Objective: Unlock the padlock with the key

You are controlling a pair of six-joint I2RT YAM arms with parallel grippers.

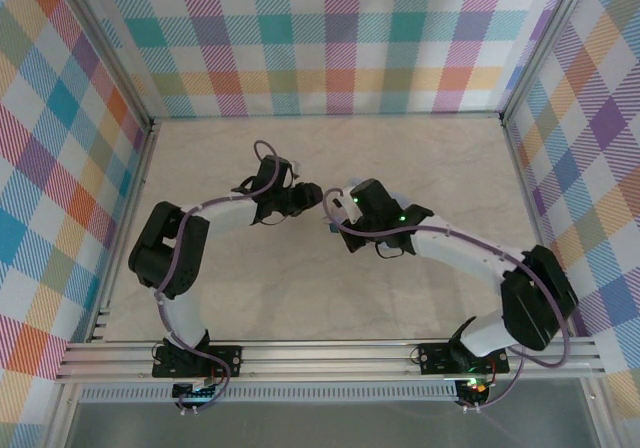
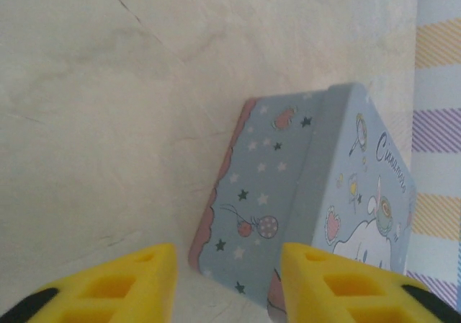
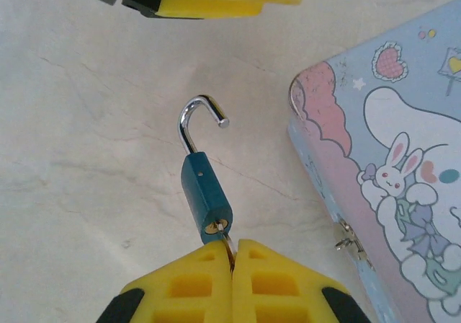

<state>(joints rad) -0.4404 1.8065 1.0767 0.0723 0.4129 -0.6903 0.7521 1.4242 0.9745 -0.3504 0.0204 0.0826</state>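
Right gripper [image 3: 233, 254] points downward, fingers [image 3: 277, 283] pinched on key [image 3: 227, 239] in open padlock [image 3: 207, 197].

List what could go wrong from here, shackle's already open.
The padlock is held only through the key pinched in the right claw; it could slide off the key.
The left claw is open and empty, so nothing backs it up.
The box lies close beside; a swing might knock it.
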